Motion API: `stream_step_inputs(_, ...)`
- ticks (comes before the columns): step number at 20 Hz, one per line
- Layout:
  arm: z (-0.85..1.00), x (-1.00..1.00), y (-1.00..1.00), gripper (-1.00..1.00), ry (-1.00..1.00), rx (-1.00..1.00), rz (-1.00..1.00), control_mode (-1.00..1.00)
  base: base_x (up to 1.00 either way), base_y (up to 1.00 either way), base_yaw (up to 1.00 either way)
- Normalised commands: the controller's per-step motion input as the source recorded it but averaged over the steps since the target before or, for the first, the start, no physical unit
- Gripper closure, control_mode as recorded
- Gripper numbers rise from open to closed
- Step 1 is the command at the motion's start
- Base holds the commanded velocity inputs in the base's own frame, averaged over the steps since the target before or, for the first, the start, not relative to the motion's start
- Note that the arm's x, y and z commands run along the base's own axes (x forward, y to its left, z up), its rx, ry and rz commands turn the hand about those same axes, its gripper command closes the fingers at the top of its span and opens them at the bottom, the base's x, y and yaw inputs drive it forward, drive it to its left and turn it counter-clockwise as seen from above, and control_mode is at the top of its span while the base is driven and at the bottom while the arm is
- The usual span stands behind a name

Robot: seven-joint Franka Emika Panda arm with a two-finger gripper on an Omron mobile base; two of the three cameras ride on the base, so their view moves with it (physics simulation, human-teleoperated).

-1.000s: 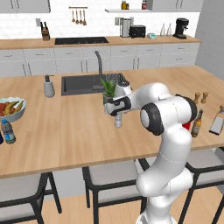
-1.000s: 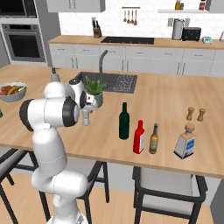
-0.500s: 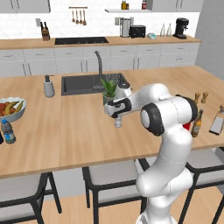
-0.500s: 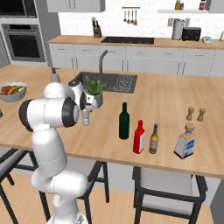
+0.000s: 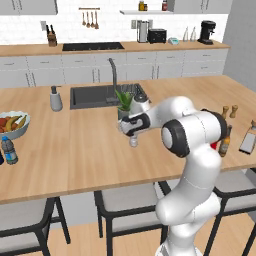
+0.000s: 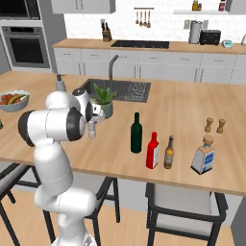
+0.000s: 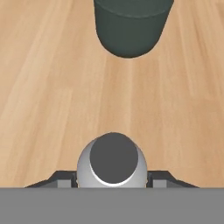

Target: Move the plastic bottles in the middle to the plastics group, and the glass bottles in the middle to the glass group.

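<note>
Looking down the hand view, we see the water bottle end-on: its dark grey cap faces the camera, so it stands upright, long axis vertical, cap up. It stands on the wooden counter, near the front of the dark plant pot but clear of it, with bare wood between them. In the left base view the bottle sits just in front of the sink, roughly mid-counter. In the right base view the same bottle stands left of the green bottle.

We see the gripper coming straight down over the bottle, one dark finger on each side of its shoulders. The gap is narrow, about the bottle's width, and both fingers seem to press against its sides, so we read it as closed on the bottle. The base of the bottle looks to be on the wood in both base views, though it is too small for us to be sure.

To the right of the green bottle stand the red bottle, then the brown bottle just beside it, and further right the flat grey bottle. All are upright. At the far left of the counter we see the blue-label bottle near the fruit bowl, well apart from the gripper.
</note>
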Motion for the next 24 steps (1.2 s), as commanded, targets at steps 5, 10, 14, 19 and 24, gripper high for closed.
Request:
stream_step_inputs(5, 0.10, -0.20, 0.50, 1.00, -0.01, 0.00, 0.24, -1.00, 0.00, 0.00, 0.00)
stream_step_inputs(10, 0.08, -0.01, 0.68, 1.00, 0.00, 0.02, 0.37, -1.00, 0.00, 0.00, 0.00)
stream_step_inputs(14, 0.02, 0.00, 0.76, 1.00, 0.00, 0.02, 0.44, -1.00, 0.00, 0.00, 0.00)
stream_step_inputs(19, 0.00, -0.01, 0.79, 1.00, 0.00, 0.00, 0.41, -1.00, 0.00, 0.00, 0.00)
stream_step_inputs(24, 0.00, -0.06, 0.75, 1.00, -0.02, 0.00, 0.39, -1.00, 0.00, 0.00, 0.00)
